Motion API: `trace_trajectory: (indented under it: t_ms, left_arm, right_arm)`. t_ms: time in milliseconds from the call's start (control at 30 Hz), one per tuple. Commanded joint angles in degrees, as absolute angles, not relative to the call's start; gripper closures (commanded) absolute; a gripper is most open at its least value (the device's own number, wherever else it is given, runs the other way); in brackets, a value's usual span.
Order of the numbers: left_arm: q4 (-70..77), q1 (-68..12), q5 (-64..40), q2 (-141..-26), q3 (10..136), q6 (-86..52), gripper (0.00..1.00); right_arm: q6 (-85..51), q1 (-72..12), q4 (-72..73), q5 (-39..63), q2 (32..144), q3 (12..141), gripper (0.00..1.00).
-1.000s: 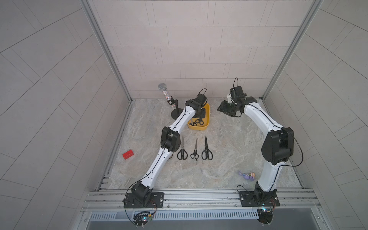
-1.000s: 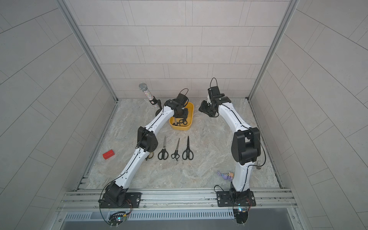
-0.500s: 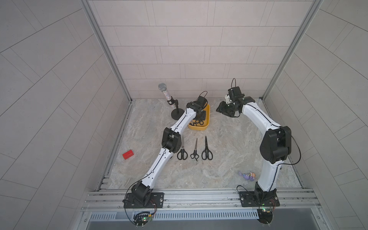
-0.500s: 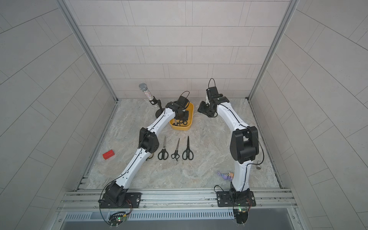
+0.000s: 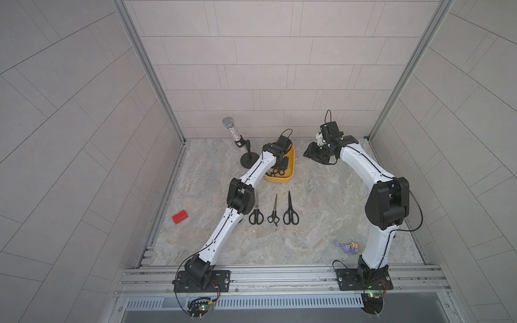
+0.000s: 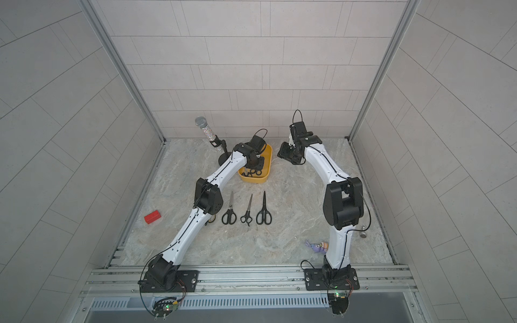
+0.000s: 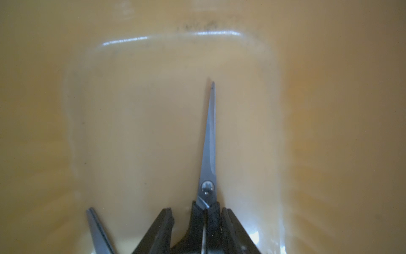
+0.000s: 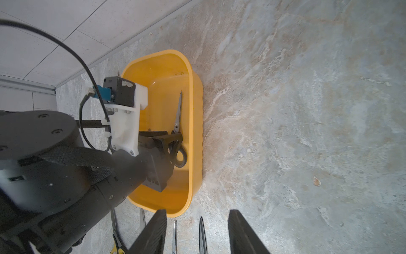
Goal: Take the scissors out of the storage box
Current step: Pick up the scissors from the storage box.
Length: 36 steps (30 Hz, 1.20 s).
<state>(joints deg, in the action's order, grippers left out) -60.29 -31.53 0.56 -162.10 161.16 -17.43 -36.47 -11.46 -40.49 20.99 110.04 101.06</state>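
Observation:
The yellow storage box [image 5: 291, 169] [image 6: 268, 167] [image 8: 193, 110] sits at the back of the table. My left gripper [image 5: 281, 165] [image 6: 253, 165] [image 7: 197, 231] [image 8: 173, 140] reaches down into it. Its jaws are open and straddle the handle neck of grey-bladed scissors [image 7: 208, 143] [image 8: 178, 114] lying on the box floor; a narrow gap shows beside one finger. A second blade [image 7: 96, 231] lies alongside. Three black-handled scissors [image 5: 256, 216] [image 5: 273, 216] [image 5: 290, 214] lie in a row in front of the box. My right gripper [image 5: 316, 152] [image 6: 288, 153] [image 8: 197, 233] hangs open and holds nothing, to the right of the box.
A yellow-handled pair [image 6: 211, 219] [image 8: 116, 248] lies half under my left arm. A microphone on a stand [image 5: 237, 137] stands left of the box. A red block [image 5: 179, 216] lies inside the left rail, and a purple toy [image 5: 348, 247] near my right arm's base.
My left gripper has sunk lower into the box and its jaws have narrowed around the scissors. My right gripper has drifted slightly left, towards the box.

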Motion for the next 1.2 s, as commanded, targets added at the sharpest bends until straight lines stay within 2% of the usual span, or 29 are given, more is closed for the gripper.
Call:
trace_trajectory:
  t_ms: [0, 167, 300, 533, 667, 1167]
  left_arm:
    - [-68.6, -32.1, 2.3, -160.2, 157.5, -14.3, 0.56]
    - [-68.9, -32.1, 1.8, -159.9, 155.7, -13.6, 0.60]
    - [-68.9, -32.1, 0.7, -160.7, 155.4, -13.5, 0.77]
    - [-68.6, -31.9, 0.3, -161.1, 154.8, -13.8, 0.85]
    - [-66.2, -31.2, -0.7, -162.2, 157.1, -15.1, 1.00]
    - [-62.8, -30.7, -0.3, -155.3, 162.0, -18.6, 1.00]
  right_arm:
    - [-36.5, -11.6, -40.5, 21.6, 111.0, 102.4, 0.49]
    - [-36.7, -11.6, -40.1, 21.6, 110.2, 101.5, 0.49]
    - [-36.3, -11.6, -40.3, 21.1, 109.5, 101.4, 0.49]
    - [-36.5, -11.6, -40.7, 21.2, 110.3, 102.7, 0.49]
    - [-36.3, -11.6, -41.0, 21.2, 110.8, 103.6, 0.49]
    - [-35.9, -11.1, -41.9, 20.6, 111.8, 104.9, 0.49]
